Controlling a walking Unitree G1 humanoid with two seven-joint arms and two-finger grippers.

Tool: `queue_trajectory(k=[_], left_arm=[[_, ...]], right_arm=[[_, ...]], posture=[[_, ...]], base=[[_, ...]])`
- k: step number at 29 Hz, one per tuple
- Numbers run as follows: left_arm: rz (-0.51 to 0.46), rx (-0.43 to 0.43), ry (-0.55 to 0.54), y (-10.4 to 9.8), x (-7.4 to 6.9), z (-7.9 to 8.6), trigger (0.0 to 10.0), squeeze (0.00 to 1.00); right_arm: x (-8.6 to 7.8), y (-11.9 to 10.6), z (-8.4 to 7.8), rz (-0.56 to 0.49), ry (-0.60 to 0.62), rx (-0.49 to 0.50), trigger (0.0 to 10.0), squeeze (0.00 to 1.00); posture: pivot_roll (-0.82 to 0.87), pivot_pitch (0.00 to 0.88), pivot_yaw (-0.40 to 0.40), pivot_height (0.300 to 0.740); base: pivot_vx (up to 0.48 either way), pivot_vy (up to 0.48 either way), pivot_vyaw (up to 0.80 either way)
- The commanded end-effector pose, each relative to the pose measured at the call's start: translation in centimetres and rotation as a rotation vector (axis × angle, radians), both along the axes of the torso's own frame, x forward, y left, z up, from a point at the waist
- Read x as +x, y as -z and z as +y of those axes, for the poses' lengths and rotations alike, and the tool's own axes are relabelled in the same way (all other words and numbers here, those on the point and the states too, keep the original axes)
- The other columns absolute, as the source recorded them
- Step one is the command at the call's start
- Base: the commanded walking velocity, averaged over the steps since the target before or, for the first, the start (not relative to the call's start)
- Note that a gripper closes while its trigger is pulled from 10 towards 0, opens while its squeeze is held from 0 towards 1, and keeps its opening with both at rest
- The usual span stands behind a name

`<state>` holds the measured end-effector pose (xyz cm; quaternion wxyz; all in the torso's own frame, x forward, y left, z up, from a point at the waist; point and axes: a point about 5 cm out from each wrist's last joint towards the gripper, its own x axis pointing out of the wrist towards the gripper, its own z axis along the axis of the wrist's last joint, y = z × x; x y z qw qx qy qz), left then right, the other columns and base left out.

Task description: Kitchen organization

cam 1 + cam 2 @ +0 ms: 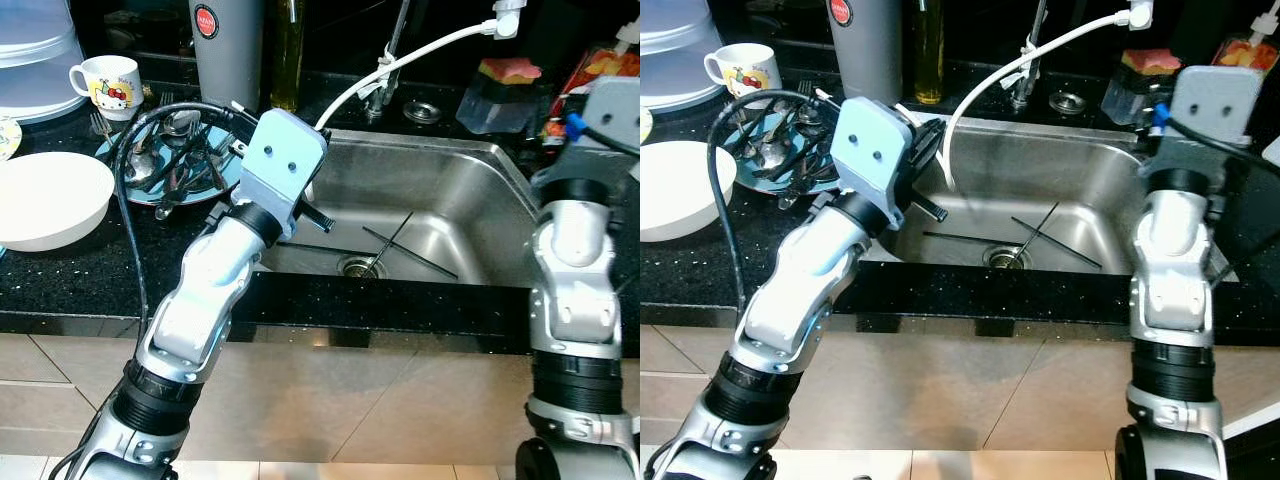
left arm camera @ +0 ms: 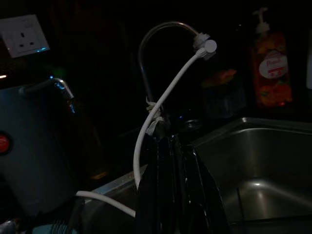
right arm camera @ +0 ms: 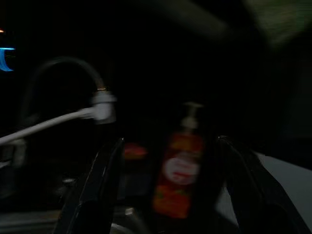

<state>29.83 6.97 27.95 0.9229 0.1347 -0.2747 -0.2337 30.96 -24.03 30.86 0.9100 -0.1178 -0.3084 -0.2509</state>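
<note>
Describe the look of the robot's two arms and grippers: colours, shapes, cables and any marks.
Both arms are silver metal segments joined by black ribbed rings. The left arm carries a pale blue-grey wrist box with two small dark dots, and a black cable loops from it. The right arm has a similar grey box with a blue fitting and black cable. The left gripper and right gripper each have two long black fingers.

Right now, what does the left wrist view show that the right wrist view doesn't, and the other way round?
Left wrist view: a wall socket, a grey cylindrical container with a red badge, the steel sink, and the left gripper with its fingers together. Right wrist view: the right gripper with its fingers spread wide, framing the bottle, and a blue glow at the picture's edge. Shared: the curved faucet, the white hose clipped to its spout, and the orange soap pump bottle.
</note>
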Motion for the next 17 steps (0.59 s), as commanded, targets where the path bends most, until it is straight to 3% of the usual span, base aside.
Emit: queue_trajectory(k=[1, 2, 4, 6, 7, 8, 9, 10, 12, 13, 15, 17], left_arm=[[-0.022, 0.007, -0.01, 0.1, -0.4, -0.4, 10.0, 0.0], [-0.022, 0.007, -0.01, 0.1, -0.4, -0.4, 10.0, 0.0], [-0.013, -0.024, -0.038, 0.0, 0.1, 0.0, 10.0, 0.0], [-0.014, -0.029, -0.046, -0.1, 0.2, 0.1, 10.0, 0.0], [-0.014, -0.033, -0.052, -0.1, 0.3, 0.2, 10.0, 0.0], [-0.014, -0.033, -0.052, -0.1, 0.3, 0.2, 10.0, 0.0], [-0.014, -0.034, -0.055, -0.2, 0.4, 0.3, 10.0, 0.0], [-0.014, -0.034, -0.055, -0.2, 0.4, 0.3, 10.0, 0.0], [-0.014, -0.035, -0.061, -0.3, 0.6, 0.4, 10.0, 0.0], [-0.014, -0.035, -0.061, -0.3, 0.6, 0.4, 10.0, 0.0], [-0.015, -0.04, -0.068, -0.4, 0.7, 0.6, 10.0, 0.0], [-0.014, -0.044, -0.071, -0.4, 0.9, 0.6, 10.0, 0.0]], right_arm=[[-0.6, 0.2, -1.4, -0.006, 0.071, 0.005, 10.0, 0.0], [-0.6, 0.2, -1.4, -0.006, 0.071, 0.005, 10.0, 0.0], [-1.2, 0.4, -3.3, 0.003, 0.217, -0.012, 10.0, 0.0], [-1.4, 0.5, -3.8, 0.006, 0.252, -0.017, 10.0, 0.0], [-1.8, 0.8, -5.1, 0.016, 0.306, -0.004, 10.0, 0.0], [-1.8, 0.8, -5.1, 0.016, 0.306, -0.004, 10.0, 0.0], [-2.3, 1.2, -6.5, 0.031, 0.37, -0.002, 10.0, 0.0], [-2.3, 1.2, -6.5, 0.031, 0.37, -0.002, 10.0, 0.0], [-4.0, 2.2, -10.0, 0.062, 0.517, 0.015, 10.0, 0.0], [-4.0, 2.2, -10.0, 0.062, 0.517, 0.015, 10.0, 0.0], [-6.1, 3.3, -13.5, 0.108, 0.657, 0.028, 10.0, 0.0], [-7.8, 4.5, -15.7, 0.156, 0.75, 0.038, 10.0, 0.0]], posture=[[0.2, 0.05, -0.078, 0.74], [0.2, 0.05, -0.078, 0.74], [0.2, 0.052, -0.074, 0.74], [0.2, 0.052, -0.074, 0.74], [0.19, 0.054, -0.074, 0.74], [0.19, 0.054, -0.074, 0.74], [0.19, 0.056, -0.073, 0.74], [0.19, 0.056, -0.073, 0.74], [0.19, 0.059, -0.071, 0.74], [0.19, 0.059, -0.071, 0.74], [0.18, 0.065, -0.069, 0.74], [0.18, 0.069, -0.069, 0.74]], base=[[0.0, 0.0, 0.0], [0.0, 0.0, 0.0], [0.0, 0.0, 0.0], [0.0, 0.0, 0.0], [0.0, 0.0, 0.0], [0.0, 0.0, 0.0], [0.0, 0.0, 0.0], [0.0, 0.0, 0.0], [0.0, 0.0, 0.0], [0.0, 0.0, 0.0], [0.0, 0.0, 0.0], [0.0, 0.0, 0.0]])
